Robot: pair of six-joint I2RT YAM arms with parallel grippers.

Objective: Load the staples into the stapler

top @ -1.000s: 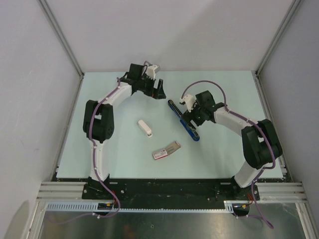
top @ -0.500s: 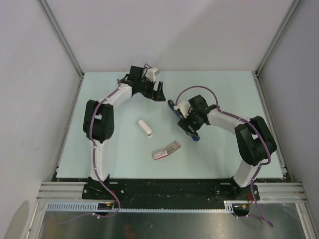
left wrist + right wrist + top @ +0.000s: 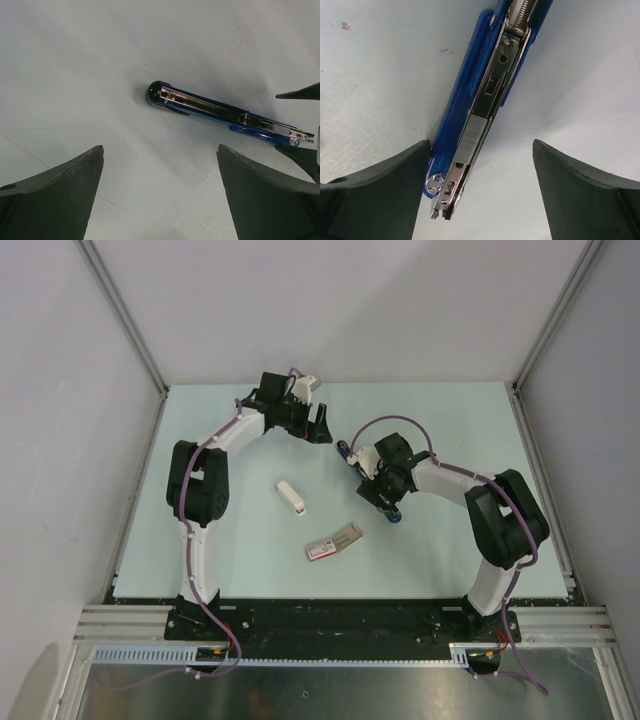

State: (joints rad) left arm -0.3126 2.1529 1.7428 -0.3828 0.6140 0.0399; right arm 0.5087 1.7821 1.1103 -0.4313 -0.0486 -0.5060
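Observation:
The blue stapler [image 3: 465,85] lies opened out flat on the table, its metal magazine facing up. A strip of silvery staples [image 3: 474,134] sits in the magazine channel. My right gripper [image 3: 480,146] is open and straddles the stapler's near end, its left finger close beside the blue body. From above, the right gripper [image 3: 383,498] covers the middle of the stapler [image 3: 394,517]. My left gripper [image 3: 159,150] is open and empty, hanging short of the stapler [image 3: 220,109] and, seen from above, left of its far end [image 3: 322,425].
The pink-and-white staple box [image 3: 333,542] lies with its grey tray slid out, nearer the arm bases. A small white oblong object [image 3: 291,498] lies left of the stapler. Walls with metal rails enclose the pale table [image 3: 450,420].
My right gripper has come down over the stapler and now covers more of it. The stapler, box and left arm have not moved.

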